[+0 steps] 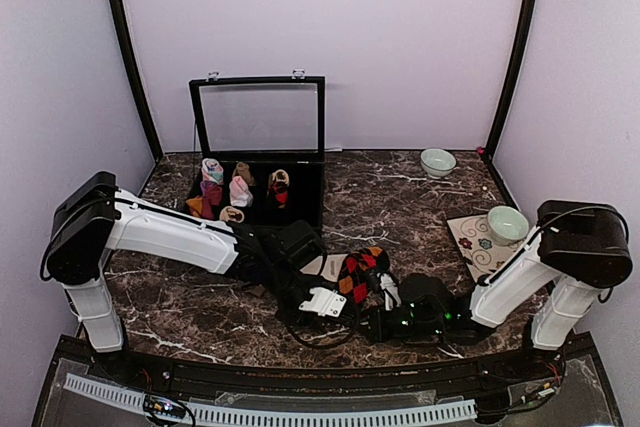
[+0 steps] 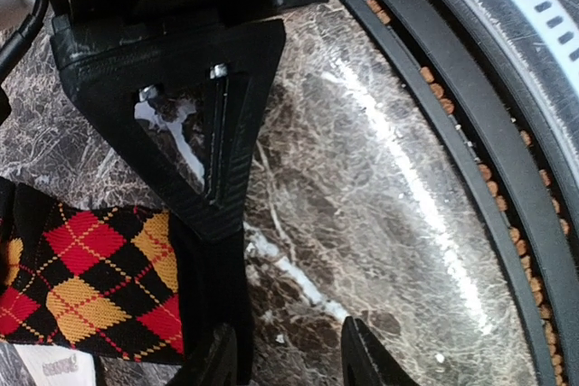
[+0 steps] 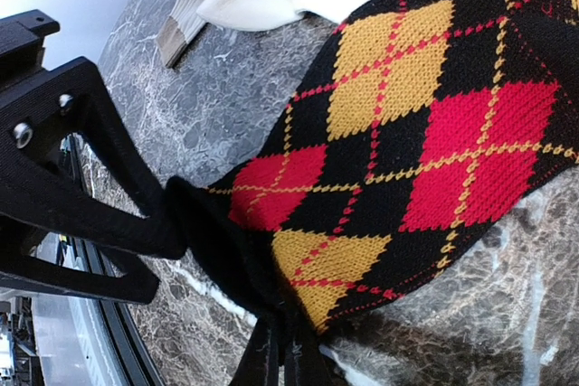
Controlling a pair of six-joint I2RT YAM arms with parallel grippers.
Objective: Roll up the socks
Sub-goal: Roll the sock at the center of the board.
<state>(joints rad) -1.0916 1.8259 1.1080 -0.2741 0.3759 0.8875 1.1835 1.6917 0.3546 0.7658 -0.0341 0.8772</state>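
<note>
- The argyle sock is flat on the desk, about the middle and toward the near edge, right between the ends of the two arms.
- The cream sock sits just left of it, touching it. Its brown cuff shows in the right wrist view, and part of it is tucked under the left arm.
- The right arm reaches in low from the right. The right jaws are pressed together and pinching the black edge of the argyle sock, and the fabric is bunched up at the tips.
- Left jaws: partly open. The left wrist view shows both fingertips, pointing down at the desk with the sock's black edge close to one of them. There's a gap between the tips, so they're not gripping.
- Far left there's a black box with its glass lid standing up, and a bunch of rolled bundles inside.
- A small bowl is at the far right.
- Another bowl sits on a patterned mat close to the right arm.
</note>
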